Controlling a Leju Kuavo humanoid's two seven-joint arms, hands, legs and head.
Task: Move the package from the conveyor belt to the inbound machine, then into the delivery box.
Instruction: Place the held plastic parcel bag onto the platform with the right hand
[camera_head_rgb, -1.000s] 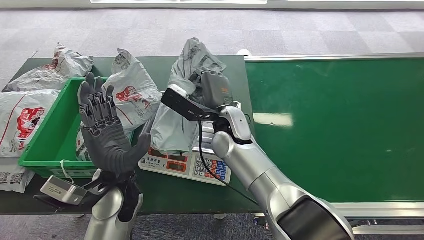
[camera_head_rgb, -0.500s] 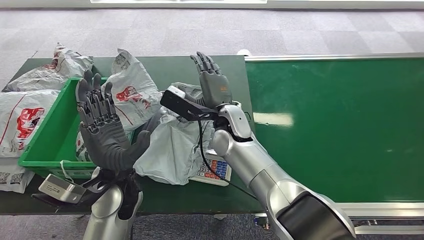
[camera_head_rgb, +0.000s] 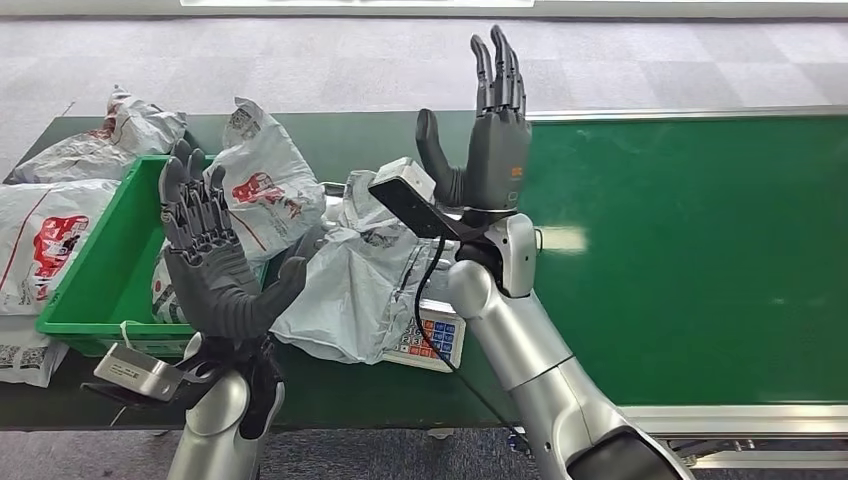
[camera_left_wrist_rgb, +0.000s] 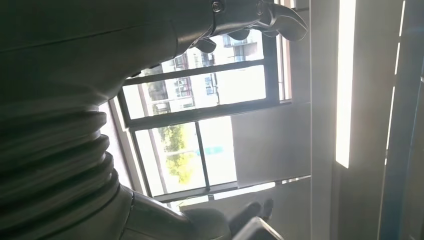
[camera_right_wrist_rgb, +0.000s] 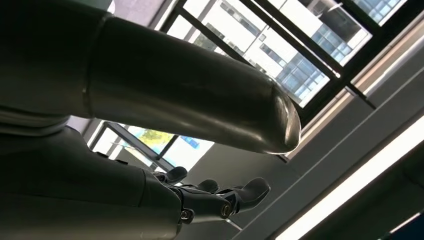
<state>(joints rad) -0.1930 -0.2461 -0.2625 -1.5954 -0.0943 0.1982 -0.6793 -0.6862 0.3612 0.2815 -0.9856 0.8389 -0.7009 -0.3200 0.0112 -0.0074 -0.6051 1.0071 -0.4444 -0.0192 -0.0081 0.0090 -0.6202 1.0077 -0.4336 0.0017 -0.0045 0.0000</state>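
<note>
**One grey package on the scale, both hands held up with nothing in them**

While both hands are lifted, one grey package (camera_head_rgb: 350, 295) is seen lying flat on the scale (camera_head_rgb: 432, 340), with most of the scale hidden under it. Only a corner of the scale with its coloured buttons can be seen. The package is not touched by either hand.

Two hands can be counted. The left hand (camera_head_rgb: 215, 260) is held up with its fingers (camera_head_rgb: 195, 205) straight and spread, and nothing is held in it. It is seen in front of the green box (camera_head_rgb: 95, 275). The right hand (camera_head_rgb: 490, 140) is raised high above the package, with its fingers (camera_head_rgb: 500, 70) pointing up and apart, and nothing is held in it either.

One green box is counted, left of the scale. A white bag with red print (camera_head_rgb: 265, 185) is leaned over the box's rim. Two more white bags (camera_head_rgb: 45, 235) (camera_head_rgb: 115, 135) are seen on the far left, so three white bags can be counted clearly.

Everything is carried by a dark green surface (camera_head_rgb: 340, 135). The bright green conveyor belt (camera_head_rgb: 680, 250) is set to the right, with a silver edge. Grey carpet (camera_head_rgb: 300, 60) is seen behind. In the wrist views, big windows (camera_left_wrist_rgb: 200, 130) and long ceiling lights (camera_right_wrist_rgb: 350, 190) are shown.
</note>
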